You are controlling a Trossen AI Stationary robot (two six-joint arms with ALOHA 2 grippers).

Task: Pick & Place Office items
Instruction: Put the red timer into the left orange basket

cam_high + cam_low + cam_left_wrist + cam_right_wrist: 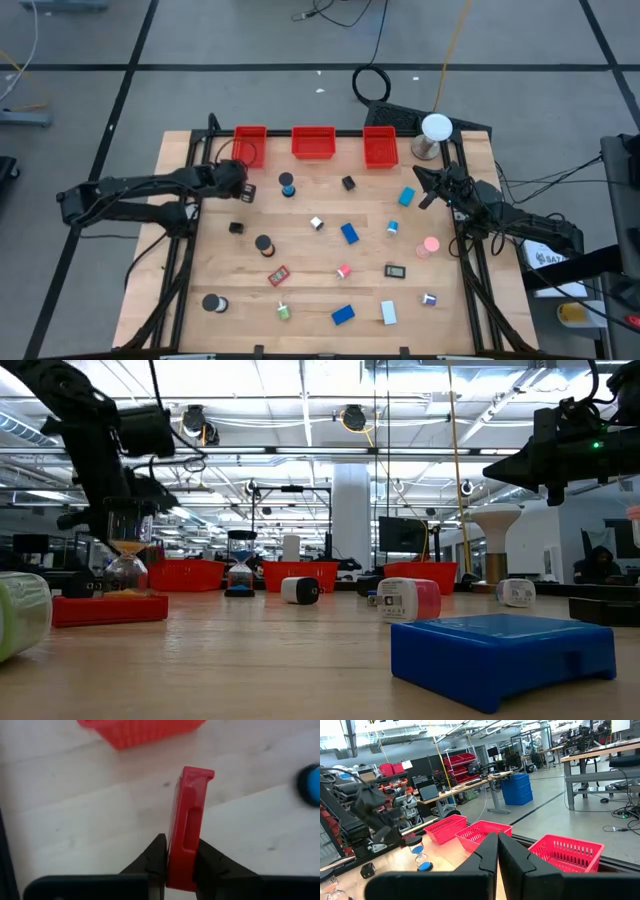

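Left wrist view shows the left hand [181, 865] clenched on a flat red plastic rectangular block [187, 825], held above the wooden tabletop [75, 820] just short of the left red plastic mesh bin [140, 730] at twelve o'clock, while the right hand [497, 855], raised at three o'clock, is closed on nothing.

Bright even overhead light, soft faint shadows, near blue block [502, 653] blurred in low view.

Two dark, jointed arms with black cabling, each ending in tapered black fingers.
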